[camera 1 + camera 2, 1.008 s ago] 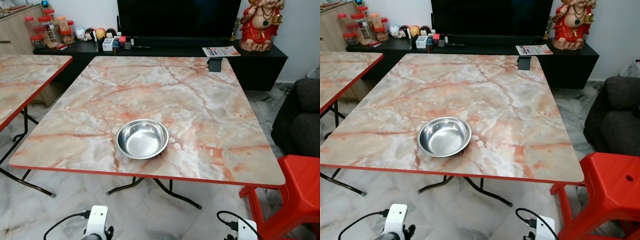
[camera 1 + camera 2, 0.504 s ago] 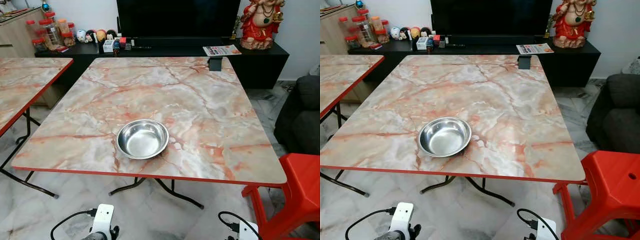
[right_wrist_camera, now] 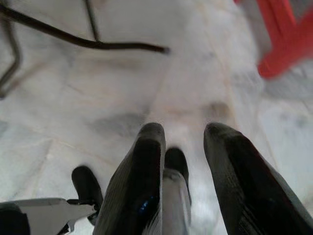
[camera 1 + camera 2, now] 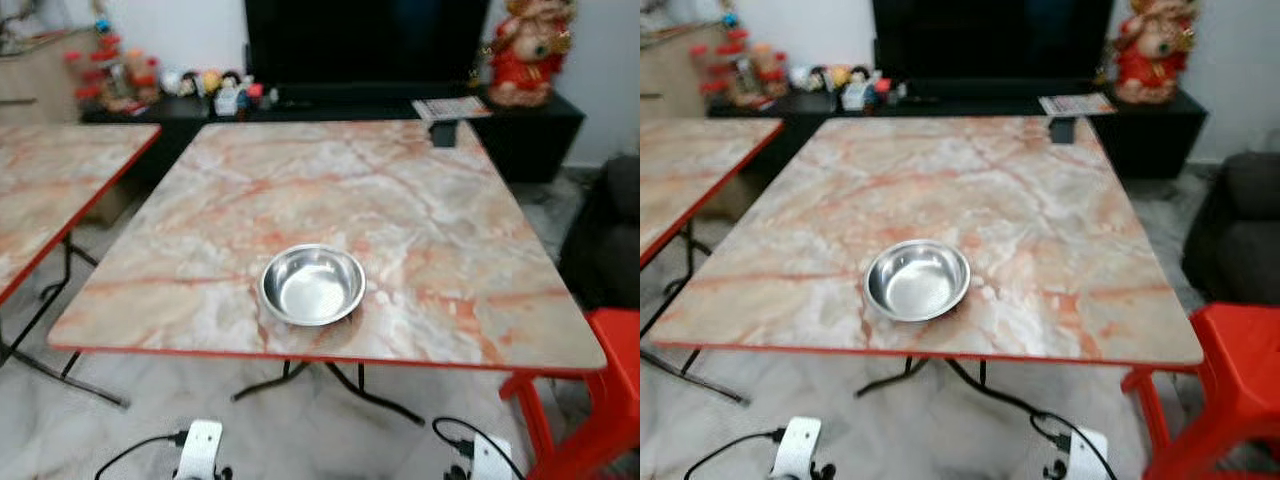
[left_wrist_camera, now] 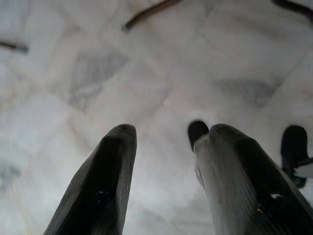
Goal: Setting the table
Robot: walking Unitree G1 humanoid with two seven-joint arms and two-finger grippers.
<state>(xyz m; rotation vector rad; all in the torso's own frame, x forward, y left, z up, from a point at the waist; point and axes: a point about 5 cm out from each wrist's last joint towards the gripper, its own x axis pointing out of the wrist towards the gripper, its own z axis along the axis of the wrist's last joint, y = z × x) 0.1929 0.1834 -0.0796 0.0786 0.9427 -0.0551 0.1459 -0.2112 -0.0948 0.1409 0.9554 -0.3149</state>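
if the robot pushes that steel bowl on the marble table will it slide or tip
The shallow round stainless steel bowl looks thin and empty, so probably light and stiff. On the smooth marble-patterned tabletop it would likely slide rather than tip, being wide and low. Its polished rim may be slippery for the jaws.

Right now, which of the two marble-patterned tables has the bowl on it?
The larger pink marble-patterned table straight ahead holds the round steel bowl; the second marble-patterned table on the robot's left doesn't.

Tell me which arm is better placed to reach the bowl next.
Probably the left, by a small margin. The bowl sits near the table front edge, slightly left of centre. Both arms hang low over the floor with open fingers.
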